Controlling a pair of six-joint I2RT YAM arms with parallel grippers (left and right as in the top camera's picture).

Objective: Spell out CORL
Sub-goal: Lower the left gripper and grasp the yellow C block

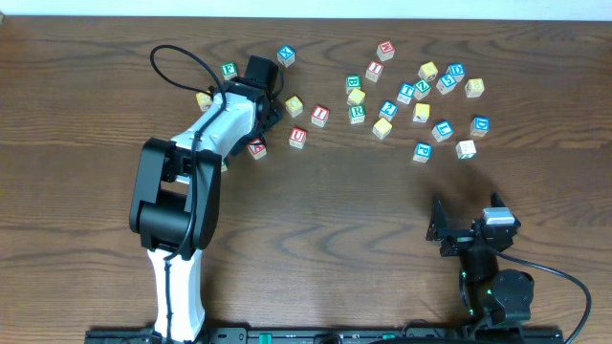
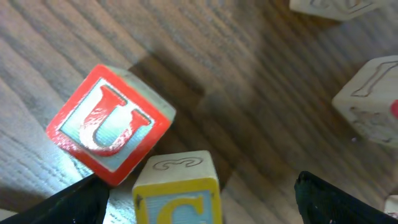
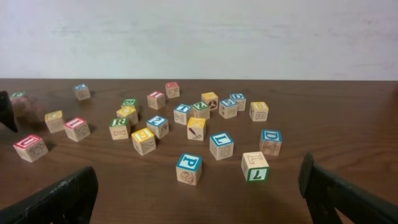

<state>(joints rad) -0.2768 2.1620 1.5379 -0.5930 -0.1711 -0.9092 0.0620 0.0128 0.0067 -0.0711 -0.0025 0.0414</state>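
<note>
A yellow-framed C cube (image 2: 177,194) sits on the wood between the wide-apart fingers of my left gripper (image 2: 199,208), untouched by either. From overhead it is the yellow cube (image 1: 294,105) at my left gripper (image 1: 275,111). The green R cube (image 1: 357,112) (image 3: 119,127) lies in the scattered group to the right. The blue L cube (image 1: 442,130) (image 3: 221,144) is nearer my right gripper (image 1: 469,225) (image 3: 199,202), which is open and empty, raised at the front right. I cannot pick out an O among the yellow cubes.
A red U cube (image 2: 109,127) (image 1: 298,137) lies close beside the C. Two pale cubes (image 2: 373,99) sit further right. A blue P cube (image 3: 188,168) and a green-edged cube (image 3: 255,166) stand just ahead of my right gripper. Several more letter cubes (image 1: 428,70) dot the table's far half.
</note>
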